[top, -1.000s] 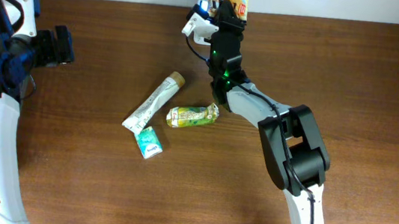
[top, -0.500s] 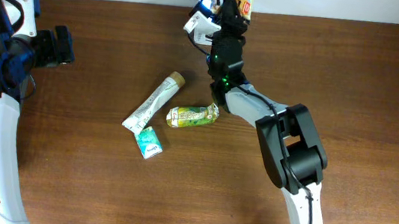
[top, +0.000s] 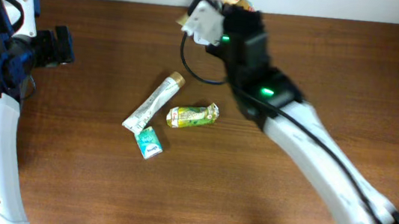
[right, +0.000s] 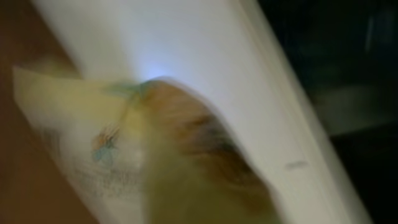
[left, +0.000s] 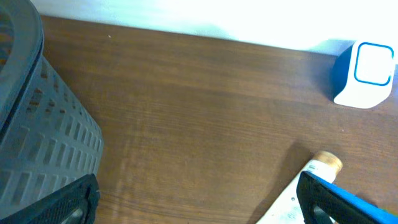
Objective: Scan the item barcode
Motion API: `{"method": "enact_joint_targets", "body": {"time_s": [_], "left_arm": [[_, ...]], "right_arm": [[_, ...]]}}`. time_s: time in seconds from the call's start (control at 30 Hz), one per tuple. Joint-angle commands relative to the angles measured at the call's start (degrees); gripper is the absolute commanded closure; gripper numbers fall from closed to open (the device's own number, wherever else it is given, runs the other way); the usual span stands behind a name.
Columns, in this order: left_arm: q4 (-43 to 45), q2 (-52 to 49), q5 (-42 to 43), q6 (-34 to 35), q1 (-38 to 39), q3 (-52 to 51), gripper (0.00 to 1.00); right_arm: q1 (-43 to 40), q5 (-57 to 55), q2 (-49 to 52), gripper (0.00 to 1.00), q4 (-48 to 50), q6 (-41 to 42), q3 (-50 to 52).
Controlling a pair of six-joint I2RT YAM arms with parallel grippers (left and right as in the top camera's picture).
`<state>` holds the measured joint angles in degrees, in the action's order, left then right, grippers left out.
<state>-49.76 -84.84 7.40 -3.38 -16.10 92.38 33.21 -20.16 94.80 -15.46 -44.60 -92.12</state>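
My right gripper [top: 235, 7] is at the table's far edge, shut on an orange and yellow snack packet [top: 232, 0]. In the right wrist view that packet [right: 155, 155] fills the frame as a blur against a white wall, and the fingers are hidden. The blue and white scanner [left: 367, 73] stands at the far edge in the left wrist view; from overhead the right arm covers it. My left gripper [top: 56, 44] hangs at the far left, open and with nothing in it [left: 199, 208].
A white tube [top: 153, 105] with a tan cap [left: 326, 163], a green and yellow packet [top: 193, 115] and a small green box [top: 149, 142] lie mid-table. A grey ribbed basket [left: 37, 124] stands at the left. The right arm [top: 314, 163] stretches diagonally across the right half.
The right arm has swung out and stretched across the table's right side. Its wrist and the packet shifted a little right along the far edge. The left arm stayed still.
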Motion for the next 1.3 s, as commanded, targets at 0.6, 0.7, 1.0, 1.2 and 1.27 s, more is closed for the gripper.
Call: {"method": "enact_joint_targets", "body": {"time_s": [0.6, 0.7, 1.0, 1.2, 1.27], "left_arm": [[0.35, 0.26, 0.07, -0.09, -0.22, 0.24, 0.01], [0.35, 0.26, 0.07, -0.09, -0.22, 0.24, 0.01], [0.35, 0.26, 0.07, -0.09, -0.22, 0.24, 0.01], [0.35, 0.26, 0.07, -0.09, -0.22, 0.24, 0.01], [0.35, 0.26, 0.07, -0.09, -0.22, 0.24, 0.01]], "right_arm": [[-60.41, 28.35, 13.38, 0.48, -46.16, 58.42, 7.04], [-61.64, 27.91, 12.90, 0.25, -50.29, 58.42, 4.76], [-49.66, 32.28, 12.98, 0.25, -62.88, 55.12, -11.28], [-26.34, 35.60, 16.24, 0.30, -49.29, 56.76, -9.62], [-20.04, 35.65, 18.25, 0.41, -45.13, 59.01, -9.62]]}}
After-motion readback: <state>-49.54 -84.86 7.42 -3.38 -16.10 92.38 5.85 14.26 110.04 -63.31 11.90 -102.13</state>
